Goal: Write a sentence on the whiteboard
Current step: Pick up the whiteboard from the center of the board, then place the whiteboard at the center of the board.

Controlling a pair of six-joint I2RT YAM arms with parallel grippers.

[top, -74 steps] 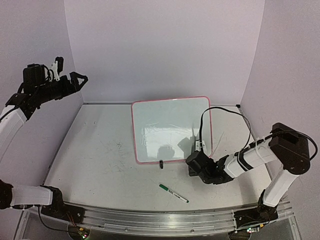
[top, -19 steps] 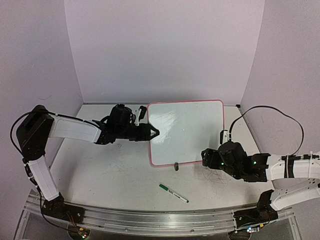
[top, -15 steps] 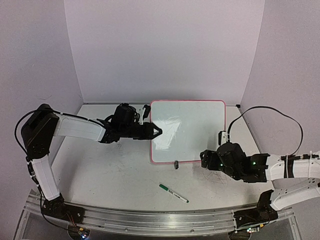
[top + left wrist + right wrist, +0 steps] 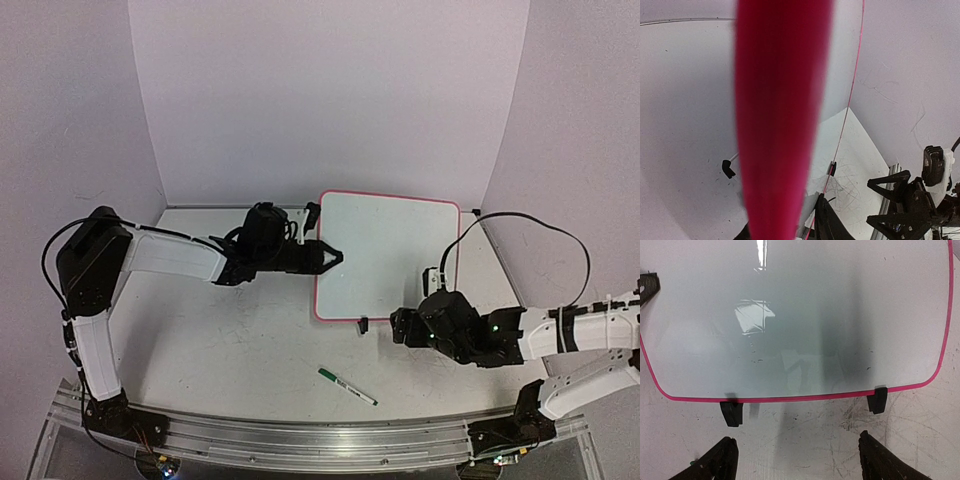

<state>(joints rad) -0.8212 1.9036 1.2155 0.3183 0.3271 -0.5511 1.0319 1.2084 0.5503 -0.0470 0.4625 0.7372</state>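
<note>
Your left hand (image 4: 328, 256) meets the whiteboard (image 4: 395, 250) at its 9 o'clock rim, seemingly to steady it; whether it is clamped, I cannot tell. Your right hand (image 4: 400, 325) hangs spread open at 6 o'clock

Top external: fixed, high behind the arm bases, looks down and forward over the whole table (image 4: 200, 330). Left wrist: hard against the whiteboard (image 4: 780, 125) rim, which blurs; faces across towards the right gripper (image 4: 868, 201). Right wrist: low and near, faces the board's near edge and clip feet (image 4: 731, 413). All three views share the whiteboard
</note>
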